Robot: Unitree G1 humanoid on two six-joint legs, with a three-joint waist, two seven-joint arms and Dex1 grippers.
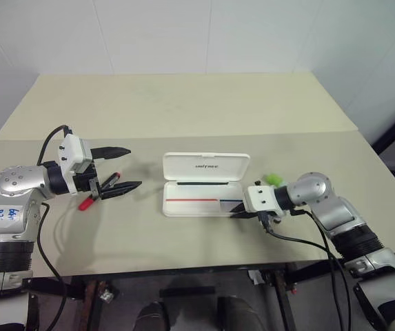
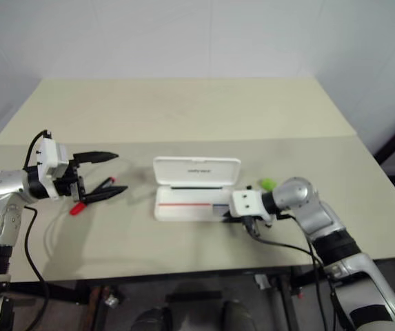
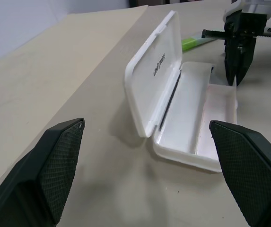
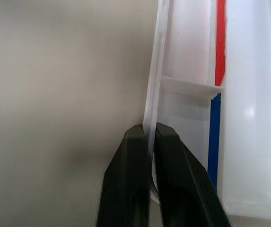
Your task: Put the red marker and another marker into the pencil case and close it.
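Right gripper [image 1: 242,214] sits lowest in the head view, at about 5 o'clock from table centre, at the near right corner of the pencil case [image 1: 204,185]. In the right wrist view its two black fingers [image 4: 126,179] are pinched onto the thin near wall of the case tray [image 4: 150,118], one finger outside, one inside; jaws nearly together, gripping that wall. Red and blue stripe runs along the tray floor beside them.

Pencil case lies open near table centre, lid standing up on the far side with the dark logo facing the robot, tray toward the near edge. Bare table [image 1: 183,103] all around it; the far half at 12 o'clock is free, and a wide clear strip runs along the near edge at 6 o'clock.

Green marker [image 1: 274,179] lies on the table at 3 o'clock of the case, just beyond its right end, behind the right wrist.

Left gripper [image 1: 118,167] hovers at 9 o'clock of the case, well apart from it, pointing toward it. Jaws spread wide, nothing between them.

Red marker [image 1: 99,193] lies on the table beneath the left gripper's near finger, black end toward the case; contact cannot be told.
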